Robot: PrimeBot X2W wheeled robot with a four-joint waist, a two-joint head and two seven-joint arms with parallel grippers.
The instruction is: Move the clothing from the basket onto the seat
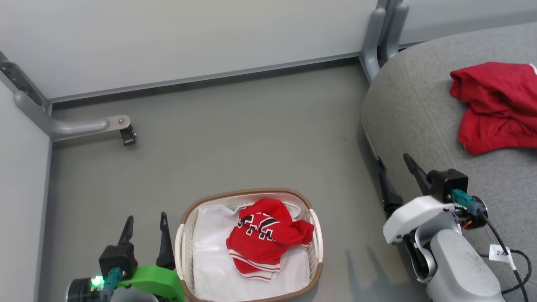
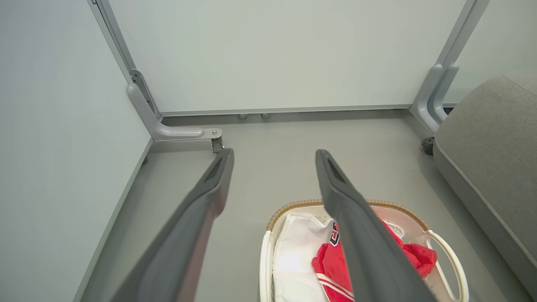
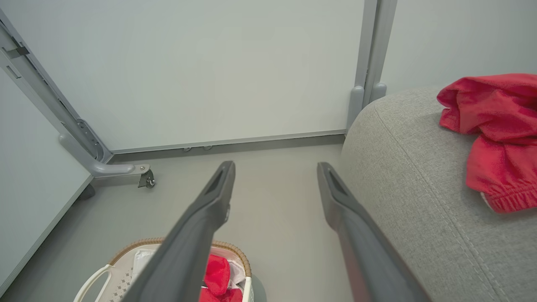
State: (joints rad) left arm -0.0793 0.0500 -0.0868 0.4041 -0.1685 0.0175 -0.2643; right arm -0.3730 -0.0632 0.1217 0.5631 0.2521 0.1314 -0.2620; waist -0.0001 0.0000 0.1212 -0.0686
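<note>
Inside basket [image 1: 247, 193], jersey [image 1: 264, 235] (numerals face-up)

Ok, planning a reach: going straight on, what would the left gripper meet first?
Likely bare floor short of the wall; the left gripper points past the basket, not into it. Depth is unclear.

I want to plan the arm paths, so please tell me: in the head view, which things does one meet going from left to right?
left gripper → basket → right gripper → red garment on the seat
</note>
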